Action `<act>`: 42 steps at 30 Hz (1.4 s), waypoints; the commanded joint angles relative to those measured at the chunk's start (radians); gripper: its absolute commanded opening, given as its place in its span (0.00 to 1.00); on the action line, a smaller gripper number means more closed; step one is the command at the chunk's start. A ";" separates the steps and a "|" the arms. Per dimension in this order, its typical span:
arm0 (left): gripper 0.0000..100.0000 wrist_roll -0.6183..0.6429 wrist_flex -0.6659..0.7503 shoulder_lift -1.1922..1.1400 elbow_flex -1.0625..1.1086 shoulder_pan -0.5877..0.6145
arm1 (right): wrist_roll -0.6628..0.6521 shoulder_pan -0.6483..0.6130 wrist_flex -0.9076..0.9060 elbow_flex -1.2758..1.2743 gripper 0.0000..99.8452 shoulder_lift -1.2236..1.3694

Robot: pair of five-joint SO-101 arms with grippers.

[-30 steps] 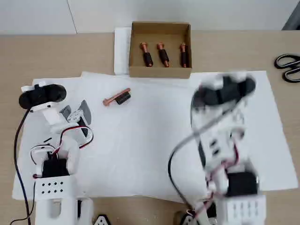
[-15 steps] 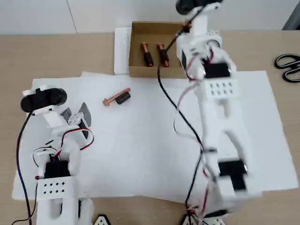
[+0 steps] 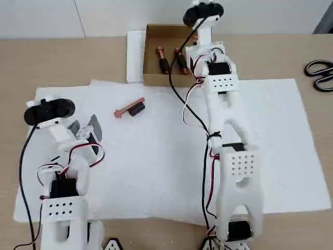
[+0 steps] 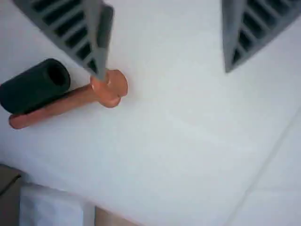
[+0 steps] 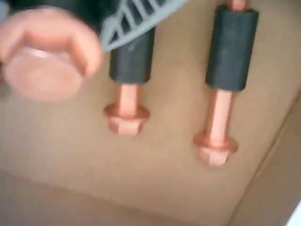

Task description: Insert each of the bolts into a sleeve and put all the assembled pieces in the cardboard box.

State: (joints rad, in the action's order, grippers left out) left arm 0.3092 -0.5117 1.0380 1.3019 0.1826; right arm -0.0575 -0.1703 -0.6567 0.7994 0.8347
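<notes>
The left tool (image 4: 162, 63) stood wide open with nothing between its jaws, just above the white sheet (image 3: 156, 156). One jaw tip was over the head of the loose bolt (image 4: 66, 101). This bolt lay flat on the sheet, and the black sleeve (image 4: 35, 84) lay beside it, touching its shank, so the two were not yet joined.

The right tool (image 5: 94, 19) was over the cardboard box (image 3: 161, 80) at the far side of the worktop (image 3: 62, 57). It seemed closed on an assembled piece (image 5: 47, 52), whose copper head hung above the box floor. Two finished pieces (image 5: 129, 66) lay parallel in the box.

I judge the loose bolt to be light, stiff and smooth, and because it is round it may roll when pushed. A good hold is probably across the shank near the head. The sleeve looked less slippery and may be best taken around its middle, with the hole left free.
</notes>
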 commanded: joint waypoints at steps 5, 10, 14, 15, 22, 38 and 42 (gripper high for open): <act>0.16 -0.005 0.023 0.021 -0.004 -0.003 | -0.012 -0.008 0.022 0.140 0.00 0.030; 0.16 -0.005 0.023 0.021 -0.004 -0.003 | -0.012 -0.005 0.027 0.140 0.01 0.058; 0.16 -0.005 0.023 0.021 -0.004 -0.003 | -0.012 -0.005 0.028 0.140 0.01 0.077; 0.16 -0.005 0.023 0.021 -0.004 -0.003 | -0.012 -0.005 0.028 0.140 0.01 0.081; 0.16 -0.005 0.023 0.021 -0.004 -0.003 | -0.014 -0.007 0.028 0.140 0.17 0.091; 0.16 -0.005 0.023 0.021 -0.002 -0.003 | 0.018 -0.159 -0.401 0.583 0.18 0.090; 0.16 -0.005 0.023 0.021 -0.002 -0.003 | 0.212 -0.240 -0.573 0.674 0.18 0.093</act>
State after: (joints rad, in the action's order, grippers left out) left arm 0.3092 -0.5117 1.0380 1.3019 0.1826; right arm 0.0299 -0.3682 -1.1247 1.3794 0.9482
